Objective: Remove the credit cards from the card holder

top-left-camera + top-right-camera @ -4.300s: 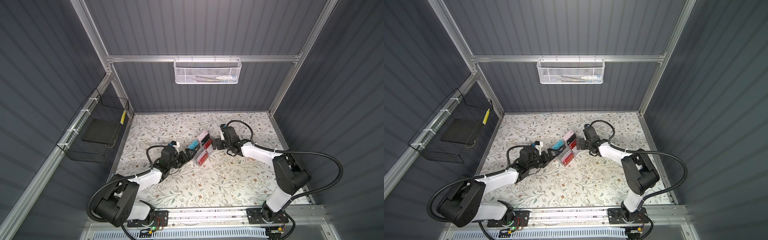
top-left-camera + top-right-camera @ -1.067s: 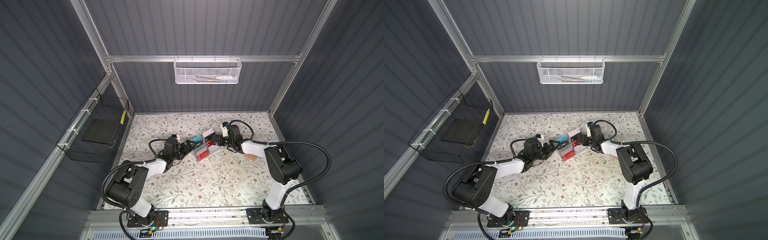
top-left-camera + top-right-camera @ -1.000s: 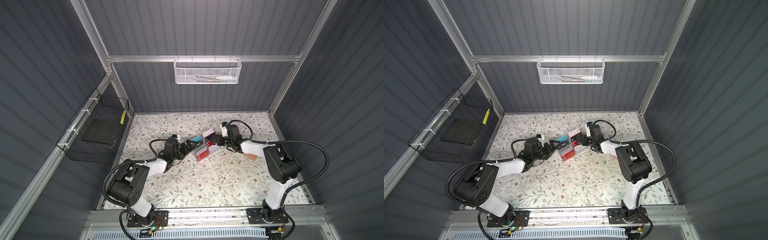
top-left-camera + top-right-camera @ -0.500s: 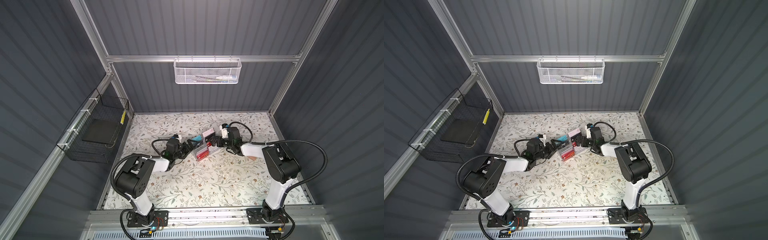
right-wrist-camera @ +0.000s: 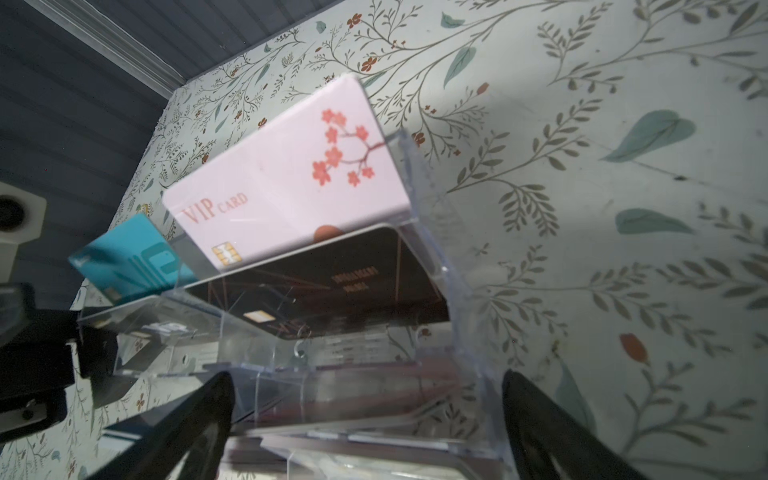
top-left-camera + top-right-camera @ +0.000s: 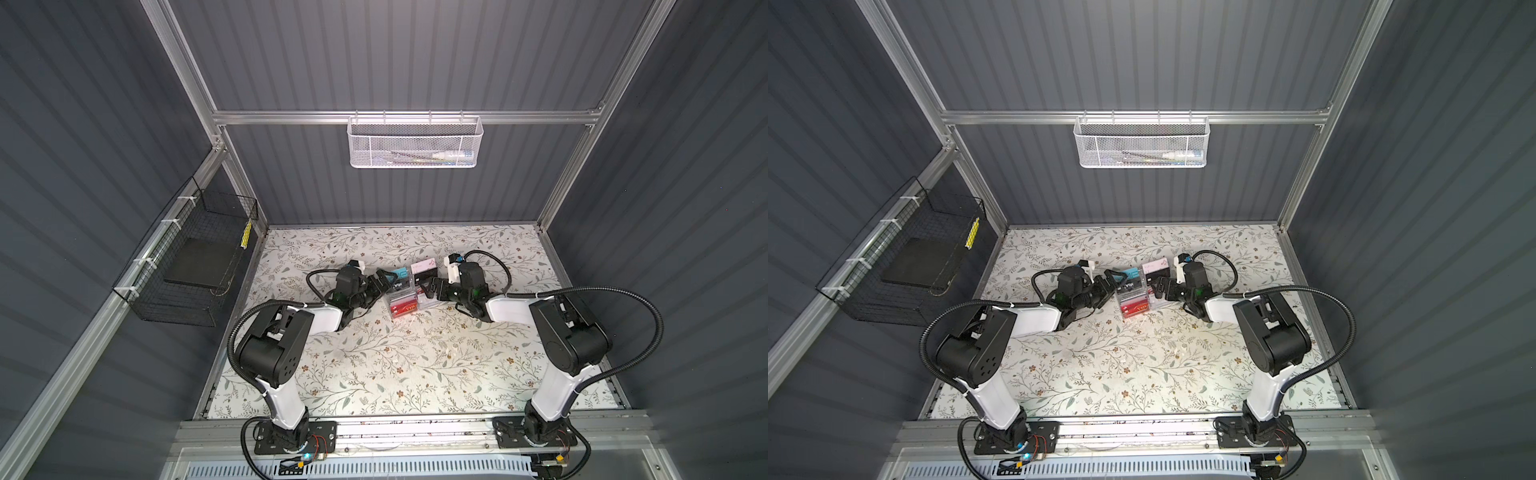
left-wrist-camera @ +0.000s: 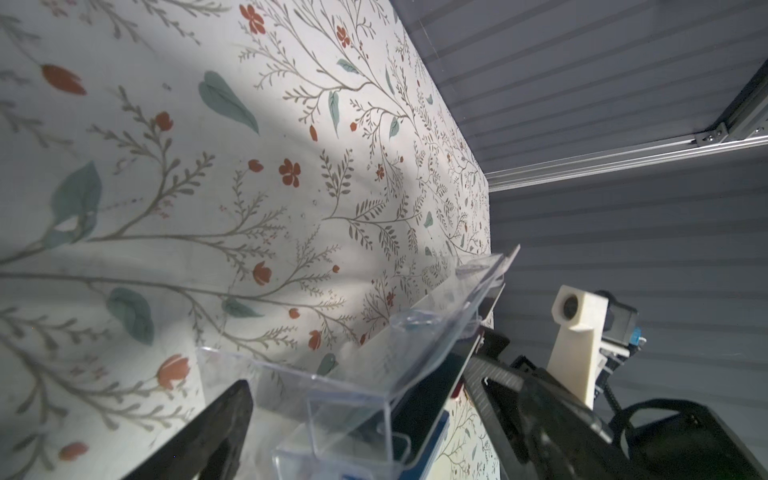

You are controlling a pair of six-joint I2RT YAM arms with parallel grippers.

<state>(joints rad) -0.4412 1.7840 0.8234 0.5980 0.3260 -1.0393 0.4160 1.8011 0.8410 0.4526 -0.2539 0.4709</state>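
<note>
Several credit cards, long edges sideways

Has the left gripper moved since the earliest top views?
Yes. In a top view the left gripper has shifted toward the table's back edge and slightly right, ending beside the clear rack.
</note>
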